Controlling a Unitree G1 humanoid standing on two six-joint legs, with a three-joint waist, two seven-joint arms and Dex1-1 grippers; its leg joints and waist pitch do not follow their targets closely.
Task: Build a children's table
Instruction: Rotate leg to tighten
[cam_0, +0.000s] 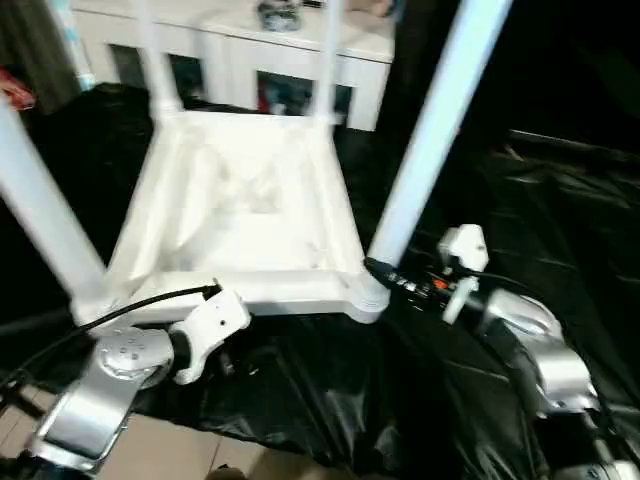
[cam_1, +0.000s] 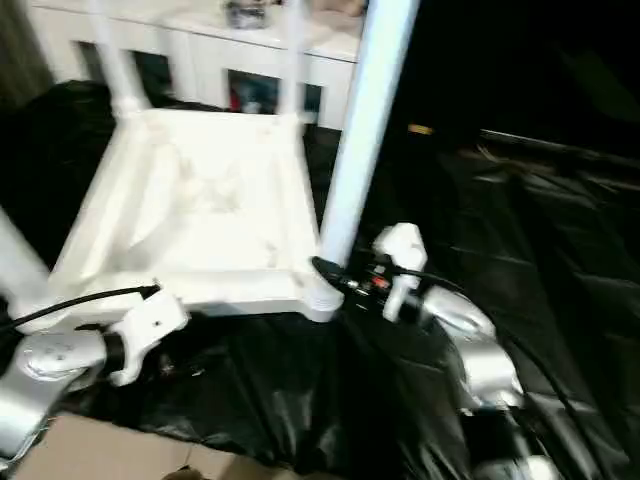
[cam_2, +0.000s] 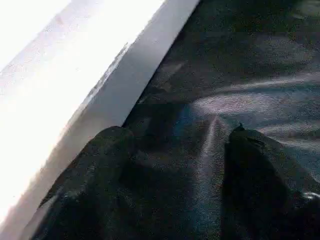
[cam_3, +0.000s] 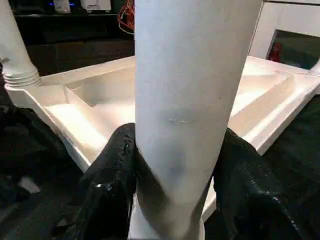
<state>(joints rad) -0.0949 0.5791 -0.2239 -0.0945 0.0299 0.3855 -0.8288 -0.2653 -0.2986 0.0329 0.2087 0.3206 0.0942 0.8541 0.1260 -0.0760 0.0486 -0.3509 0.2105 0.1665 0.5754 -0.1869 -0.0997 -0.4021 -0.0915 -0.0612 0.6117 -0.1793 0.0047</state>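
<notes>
The children's table lies upside down on a black sheet. Its white ribbed tabletop (cam_0: 240, 200) faces up, and legs stand in its corner sockets. The near right leg (cam_0: 430, 130) rises from the front right socket. My right gripper (cam_3: 175, 145) is shut on this leg just above the socket, one black finger (cam_3: 112, 170) pressed to each side. My left gripper (cam_2: 175, 135) hangs open over the sheet, close beside the tabletop's near edge (cam_2: 75, 100), with nothing between its fingers.
The near left leg (cam_0: 40, 210) and two far legs (cam_0: 155, 60) stand upright. A white cabinet (cam_0: 230, 50) with glass doors is right behind the table. The crumpled black sheet (cam_0: 330, 390) covers the ground, with bare pale floor (cam_0: 170, 445) at the near left.
</notes>
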